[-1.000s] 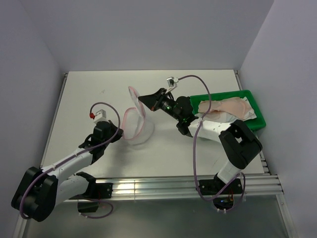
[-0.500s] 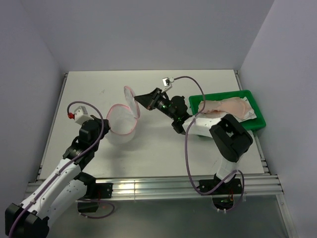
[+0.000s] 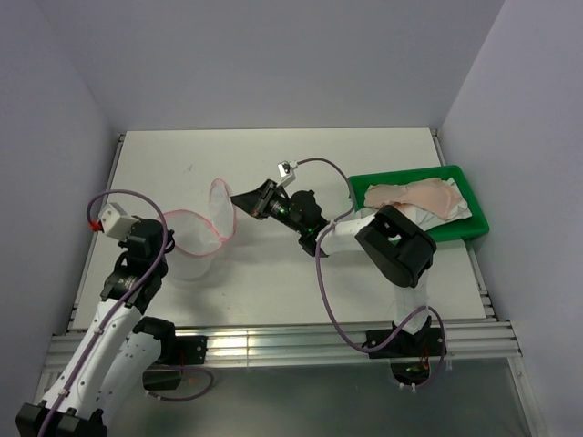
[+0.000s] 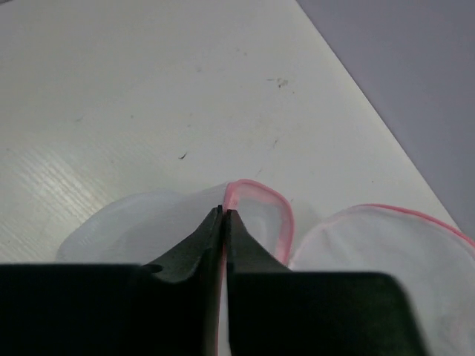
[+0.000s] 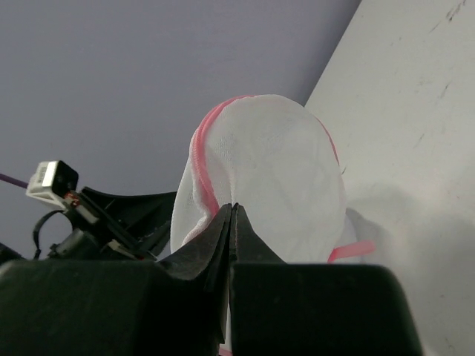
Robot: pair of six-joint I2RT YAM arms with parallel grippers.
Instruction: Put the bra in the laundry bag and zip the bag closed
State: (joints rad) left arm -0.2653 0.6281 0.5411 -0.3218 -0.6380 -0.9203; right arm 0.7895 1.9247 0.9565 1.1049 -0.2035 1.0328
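Left tool [image 4: 224,213] and right tool [image 5: 232,209] clamp the laundry bag [image 3: 195,248] by its rim; the bra [image 3: 414,193] lies in the green tray [image 3: 469,228].

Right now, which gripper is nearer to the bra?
Right. The right gripper pinches the laundry bag mid-table, left of the bra; the left gripper is farther left.
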